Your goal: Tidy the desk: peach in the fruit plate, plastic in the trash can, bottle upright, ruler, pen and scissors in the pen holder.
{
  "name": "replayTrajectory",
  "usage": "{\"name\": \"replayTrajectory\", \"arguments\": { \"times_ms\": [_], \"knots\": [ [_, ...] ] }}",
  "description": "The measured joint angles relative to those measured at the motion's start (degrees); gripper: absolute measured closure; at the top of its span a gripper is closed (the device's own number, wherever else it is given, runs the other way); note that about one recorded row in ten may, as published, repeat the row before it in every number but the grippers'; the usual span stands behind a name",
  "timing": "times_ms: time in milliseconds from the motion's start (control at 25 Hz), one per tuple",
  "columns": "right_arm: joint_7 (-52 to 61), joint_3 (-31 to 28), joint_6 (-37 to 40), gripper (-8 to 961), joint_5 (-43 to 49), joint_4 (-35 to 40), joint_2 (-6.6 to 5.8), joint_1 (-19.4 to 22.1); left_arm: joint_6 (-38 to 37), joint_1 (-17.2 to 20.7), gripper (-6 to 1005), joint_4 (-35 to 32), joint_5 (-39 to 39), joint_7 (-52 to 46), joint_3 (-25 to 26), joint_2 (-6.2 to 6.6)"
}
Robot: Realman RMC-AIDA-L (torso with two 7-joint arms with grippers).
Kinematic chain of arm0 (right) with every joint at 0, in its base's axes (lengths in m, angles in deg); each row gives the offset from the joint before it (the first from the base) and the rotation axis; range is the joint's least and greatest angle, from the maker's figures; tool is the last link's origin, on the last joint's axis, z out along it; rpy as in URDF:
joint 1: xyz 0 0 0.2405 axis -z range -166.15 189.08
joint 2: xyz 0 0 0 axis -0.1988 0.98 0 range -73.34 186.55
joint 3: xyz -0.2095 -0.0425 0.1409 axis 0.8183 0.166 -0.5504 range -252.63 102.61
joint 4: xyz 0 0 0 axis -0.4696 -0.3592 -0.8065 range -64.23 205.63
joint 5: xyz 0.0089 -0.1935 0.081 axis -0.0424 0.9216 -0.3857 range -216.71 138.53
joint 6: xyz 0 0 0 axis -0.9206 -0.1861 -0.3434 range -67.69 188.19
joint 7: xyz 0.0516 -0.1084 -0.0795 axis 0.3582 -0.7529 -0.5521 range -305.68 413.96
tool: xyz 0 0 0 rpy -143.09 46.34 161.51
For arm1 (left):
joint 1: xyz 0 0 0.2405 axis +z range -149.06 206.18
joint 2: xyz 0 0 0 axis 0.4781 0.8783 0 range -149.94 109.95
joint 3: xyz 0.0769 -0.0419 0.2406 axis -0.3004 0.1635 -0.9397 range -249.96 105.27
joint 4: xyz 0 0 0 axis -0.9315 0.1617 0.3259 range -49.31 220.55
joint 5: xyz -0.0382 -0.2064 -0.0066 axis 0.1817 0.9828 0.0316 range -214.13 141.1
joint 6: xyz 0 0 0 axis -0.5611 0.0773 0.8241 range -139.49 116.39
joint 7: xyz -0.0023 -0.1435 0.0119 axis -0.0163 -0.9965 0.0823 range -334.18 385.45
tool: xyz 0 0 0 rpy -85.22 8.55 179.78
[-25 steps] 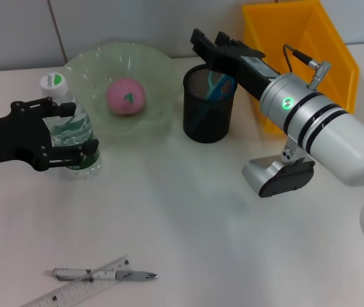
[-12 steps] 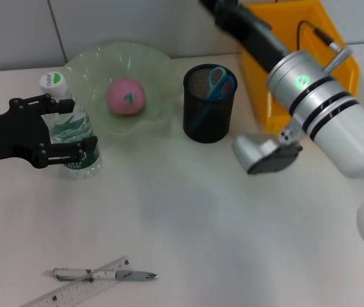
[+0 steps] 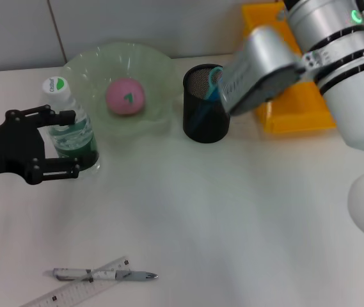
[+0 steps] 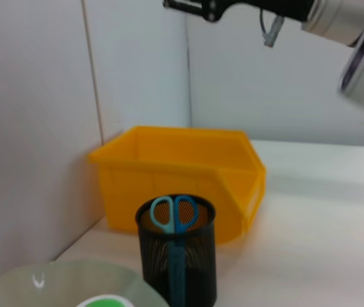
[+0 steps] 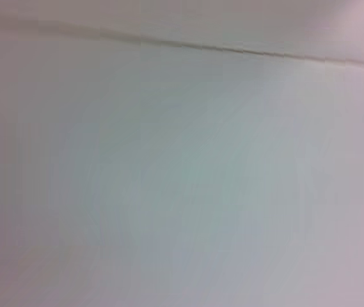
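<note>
Left end effector (image 3: 57,145) sits at the left of the tabletop (image 3: 233,224), fingers spread wide on either side of the bottle (image 3: 68,125); whether they touch it cannot be told. Bottle stands upright, cap up, just beside the fruit plate (image 3: 86,64), so that step looks done. Near the front edge, pen (image 3: 105,275) and ruler (image 3: 82,290) lie touching, crossed, not yet put away. Peach (image 3: 125,96) rests in the fruit plate, where the task wants it. Pen holder (image 3: 206,114) stands right of the plate with scissors (image 4: 174,214) inside, handles up. Yellow bin (image 3: 293,109) sits behind and right of the holder, probably the trash can. Right end effector (image 4: 197,6) is raised high above the bin, clear of the things; open or closed cannot be told. No plastic waste seen
</note>
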Motion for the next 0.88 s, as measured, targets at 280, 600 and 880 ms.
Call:
{"name": "replayTrajectory", "arguments": {
  "times_ms": [280, 600, 880],
  "knots": [
    [30.12, 5.02, 1.88, 253, -7.17, 8.21, -0.15, 2.13, -4.95, 1.74, 231, -2.68, 1.55, -0.14, 0.55, 0.17],
    [75.89, -1.04, 26.2, 239, -2.0, 19.29, -0.58, 8.35, -9.75, 3.13, 233, -3.69, 1.54, 0.05, 0.53, 0.23],
    [89.07, -8.86, 55.04, 228, -2.18, 28.65, -1.05, 8.8, -10.91, 3.53, 235, -3.86, 1.17, 0.45, 0.53, 0.55]
  ]
}}
